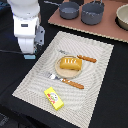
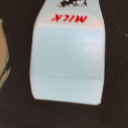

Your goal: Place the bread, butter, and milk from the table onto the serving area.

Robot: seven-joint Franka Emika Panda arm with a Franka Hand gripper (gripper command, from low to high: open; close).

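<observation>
On the striped mat [image 1: 95, 75], one loaf [image 1: 70, 63] sits on the tan plate [image 1: 59, 71], a knife [image 1: 86, 58] and fork [image 1: 65, 80] flanking it, and one butter box [image 1: 54, 98] lies near the mat's front edge. Two grey pots [image 1: 81, 11] stand on the brown board [image 1: 107, 29] behind. My arm [image 1: 28, 27] hangs over dark table [image 1: 110, 107] off the mat's corner, at the exterior view's left. One milk carton [image 2: 67, 62] fills my wrist view, on the dark surface. My pincer's opening: cannot tell.
</observation>
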